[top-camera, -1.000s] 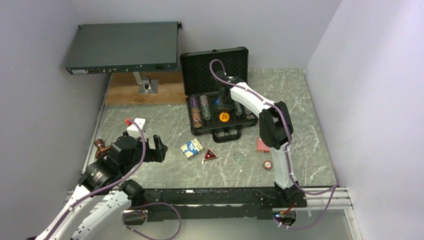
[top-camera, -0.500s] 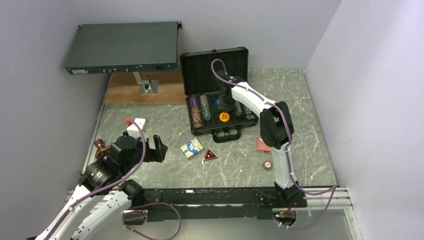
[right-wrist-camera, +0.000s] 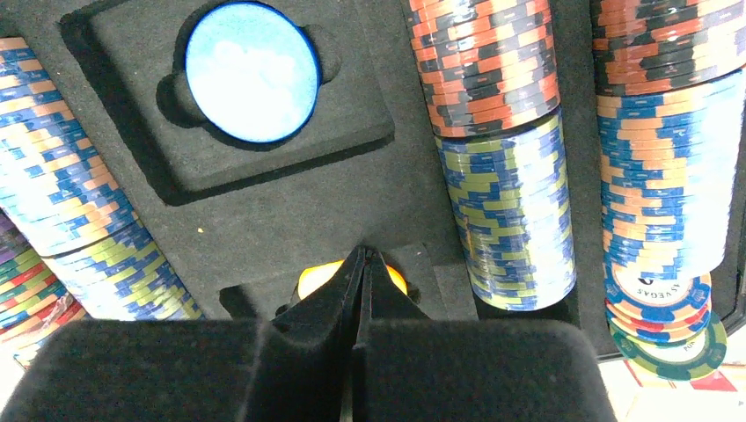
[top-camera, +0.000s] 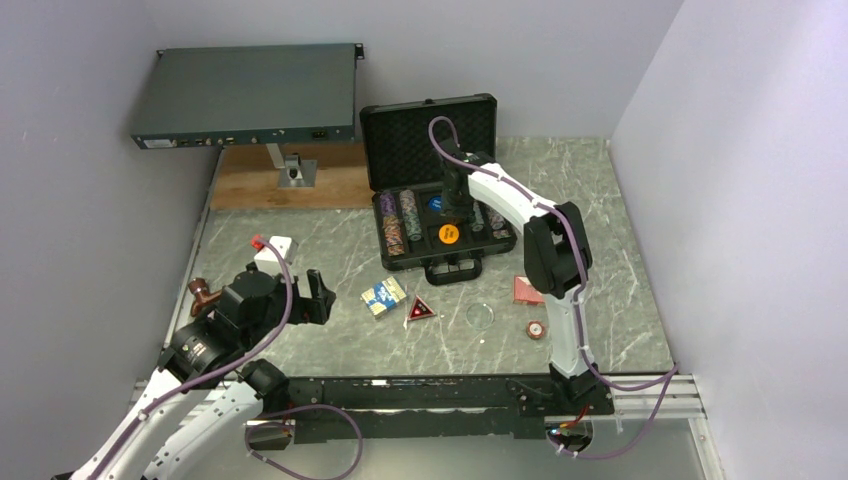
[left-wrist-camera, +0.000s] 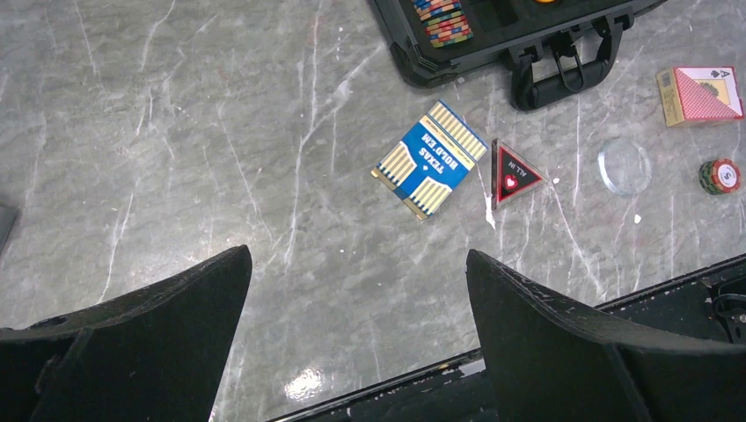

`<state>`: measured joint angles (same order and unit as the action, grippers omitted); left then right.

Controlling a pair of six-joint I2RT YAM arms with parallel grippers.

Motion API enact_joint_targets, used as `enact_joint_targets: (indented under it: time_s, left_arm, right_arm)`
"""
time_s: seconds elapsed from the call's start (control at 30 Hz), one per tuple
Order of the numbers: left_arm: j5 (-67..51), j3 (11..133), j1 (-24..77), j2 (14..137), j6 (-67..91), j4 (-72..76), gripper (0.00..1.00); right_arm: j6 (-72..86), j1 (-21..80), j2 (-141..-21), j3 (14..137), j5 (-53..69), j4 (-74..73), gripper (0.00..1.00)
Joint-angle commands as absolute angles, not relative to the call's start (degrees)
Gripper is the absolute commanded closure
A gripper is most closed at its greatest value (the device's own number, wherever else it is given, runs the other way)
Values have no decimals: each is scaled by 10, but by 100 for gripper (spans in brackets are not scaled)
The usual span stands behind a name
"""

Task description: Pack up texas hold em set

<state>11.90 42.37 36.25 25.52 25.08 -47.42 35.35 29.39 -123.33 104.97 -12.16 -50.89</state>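
Wide open over the marble table (left-wrist-camera: 176, 132) beneath the spread left gripper (left-wrist-camera: 356, 264), with nothing between its fingers. More crowded to the right: a blue card deck (left-wrist-camera: 429, 159) just beside the red triangle (left-wrist-camera: 513, 174), then a clear disc (left-wrist-camera: 624, 166), a small chip stack (left-wrist-camera: 720, 176) and a red card deck (left-wrist-camera: 701, 94), with only narrow lanes among them. Blocked behind those by the briefcase (top-camera: 440, 255). Tight inside its tray for the pinched-together right gripper (right-wrist-camera: 362, 264): walled by chip rows (right-wrist-camera: 506, 132) on both sides, with the blue button (right-wrist-camera: 252, 70) ahead and the orange button (right-wrist-camera: 330, 274) just under the tips. Closed off at the back by the upright lid (top-camera: 428, 140).
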Motion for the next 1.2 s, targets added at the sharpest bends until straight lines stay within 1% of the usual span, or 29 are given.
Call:
enact_joint_targets:
  time_s: [0.0,0.2,0.47,0.6,0.73,0.97,1.17]
  left_arm:
    - [121,422,364,262,248,-454,1]
    - [122,422,364,262,248,-454,1]
    - [121,422,363,262,248,-453,1]
    - [120,422,363,262,247,-452,1]
    - [117,421,363,263,246,-451,1]
    - [115,421,363,264,245,-450,1]
    - [115,421,363,263,245,-450,1]
  right_arm:
    - [348,275,-1217,1032,-149,-506,100]
    - [355,279,-1208,994,-130,-494,100]
    - [382,314,-1187,923,-114,-467,100]
    - [385,317,-1184,911,-118,-466,100]
    - [374,317,-1187,936,-131,-481,100]
    - [354,317,-1190,1036,-148,-528,100]
    - [338,317,-1168,1084,-132,-552,100]
